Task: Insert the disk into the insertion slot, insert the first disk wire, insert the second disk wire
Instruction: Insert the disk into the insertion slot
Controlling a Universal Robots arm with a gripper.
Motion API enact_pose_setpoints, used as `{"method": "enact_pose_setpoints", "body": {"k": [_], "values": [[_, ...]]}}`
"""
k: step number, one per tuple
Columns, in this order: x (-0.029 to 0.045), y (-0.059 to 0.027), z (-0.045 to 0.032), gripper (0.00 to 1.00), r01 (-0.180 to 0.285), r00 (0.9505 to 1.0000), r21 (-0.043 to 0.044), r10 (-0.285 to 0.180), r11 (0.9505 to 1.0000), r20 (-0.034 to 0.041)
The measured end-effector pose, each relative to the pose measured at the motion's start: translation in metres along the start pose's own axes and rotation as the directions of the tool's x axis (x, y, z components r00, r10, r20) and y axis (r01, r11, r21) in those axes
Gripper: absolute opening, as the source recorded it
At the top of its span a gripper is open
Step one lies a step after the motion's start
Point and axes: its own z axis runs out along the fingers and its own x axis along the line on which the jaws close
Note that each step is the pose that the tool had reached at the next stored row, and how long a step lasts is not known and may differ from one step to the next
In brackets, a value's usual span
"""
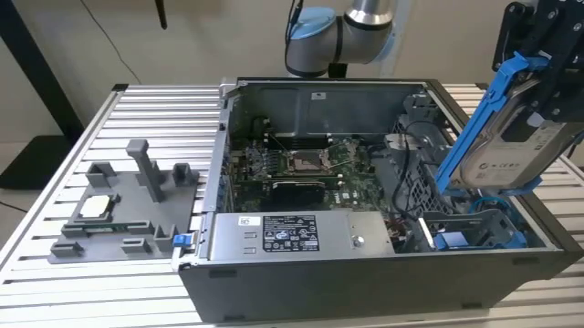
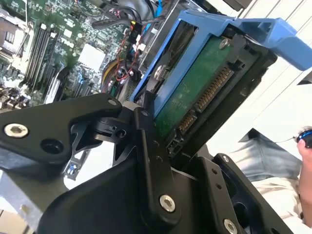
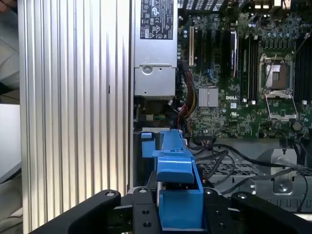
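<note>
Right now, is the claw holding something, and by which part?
The claw holds the disk by its upper end, clamped on the blue carrier frame.

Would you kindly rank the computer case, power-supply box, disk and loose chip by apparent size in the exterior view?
1. Computer case.
2. Power-supply box and disk look alike, so unranked.
3. Loose chip.

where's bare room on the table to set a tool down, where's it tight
Bare slatted aluminium table lies beyond the grey plastic fixture tray, toward the far edge, and along the near edge before it. Crowded: the open grey computer case, cables beside the blue-railed insertion slot, with the black gripper holding the silver blue-framed disk above it.
</note>
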Motion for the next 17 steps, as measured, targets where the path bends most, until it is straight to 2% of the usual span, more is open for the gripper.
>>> {"method": "enact_pose_setpoints", "body": {"k": [17], "values": [[0.0005,-0.0015,0.0140,0.00,0.000,1.0000,0.0000,0.000,1.0000,-0.0007]]}}
